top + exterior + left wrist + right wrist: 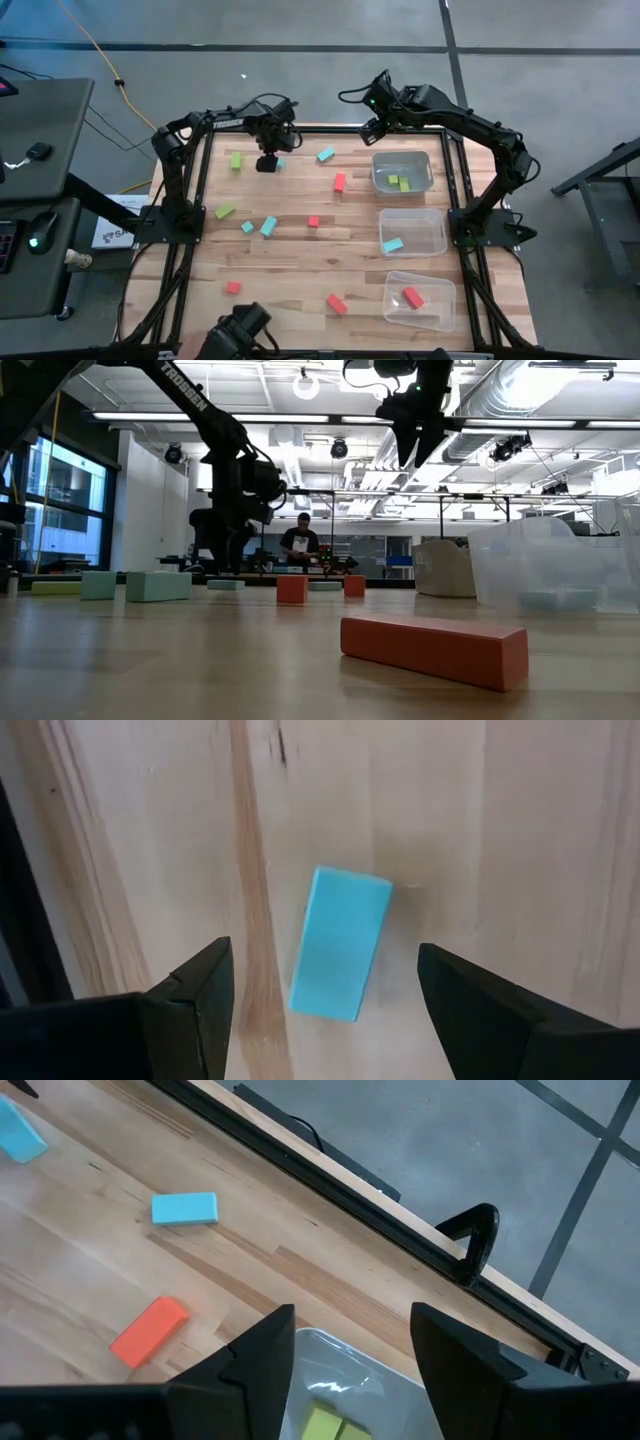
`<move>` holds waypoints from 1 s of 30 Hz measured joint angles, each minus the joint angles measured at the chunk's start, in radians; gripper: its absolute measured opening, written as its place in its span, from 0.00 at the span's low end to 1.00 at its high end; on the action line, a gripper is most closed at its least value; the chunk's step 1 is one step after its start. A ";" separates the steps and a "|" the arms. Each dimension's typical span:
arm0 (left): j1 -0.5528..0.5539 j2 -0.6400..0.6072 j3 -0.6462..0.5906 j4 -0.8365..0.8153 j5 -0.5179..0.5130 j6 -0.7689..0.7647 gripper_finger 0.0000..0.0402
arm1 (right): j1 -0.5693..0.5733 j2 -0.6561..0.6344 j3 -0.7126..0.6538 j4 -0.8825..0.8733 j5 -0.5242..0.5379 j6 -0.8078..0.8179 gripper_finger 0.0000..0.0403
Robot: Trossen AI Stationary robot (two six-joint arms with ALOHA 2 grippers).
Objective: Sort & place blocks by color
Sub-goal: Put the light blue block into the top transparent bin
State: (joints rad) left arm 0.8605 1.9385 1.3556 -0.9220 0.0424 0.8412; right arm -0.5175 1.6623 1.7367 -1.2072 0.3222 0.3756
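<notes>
High view has the wooden table (300, 250) with three clear bins lined up along its right side. The far bin (424, 165) holds two lime green blocks (398, 182), the middle bin (437, 222) has one light blue block (392, 245), and the near bin (440, 287) has one red-orange block (413, 297).

Everything else lies loose on the wood. Near the far edge there's a green block (236, 160) and a blue block (325, 155), with a red-orange bar (340, 182) a bit closer in. Around the middle-left sit another green one (225, 211), a small blue cube (247, 227), a blue bar (269, 226) and a small red cube (314, 221). Toward the near edge are two more red ones (233, 288), the bigger bar (336, 304) being the one that fills the foreground in the low view.

Left gripper (267, 162) is down low over the far-left part of the table, and its wrist view shows the fingers spread wide with a light blue bar (340, 942) lying flat on the wood between them, not touched by either finger.

Right gripper (374, 128) hangs up high by the far edge, just behind the far bin. Its fingers are apart too, holding nothing, with the green blocks in the bin showing between them in its wrist view.
</notes>
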 joint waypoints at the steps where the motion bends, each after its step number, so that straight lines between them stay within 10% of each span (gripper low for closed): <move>1: -0.001 0.003 0.000 0.001 -0.015 -0.001 0.60 | 0.000 0.000 0.000 0.000 0.000 0.000 0.47; 21: -0.012 0.087 0.001 0.007 -0.110 -0.034 0.58 | 0.000 0.000 0.000 0.000 -0.018 -0.015 0.47; 30: -0.012 0.089 0.002 0.011 -0.103 -0.026 0.29 | 0.000 0.000 0.000 0.000 -0.016 -0.017 0.47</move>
State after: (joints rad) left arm 0.8482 2.0270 1.3571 -0.9112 -0.0604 0.8150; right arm -0.5175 1.6623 1.7367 -1.2071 0.3061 0.3590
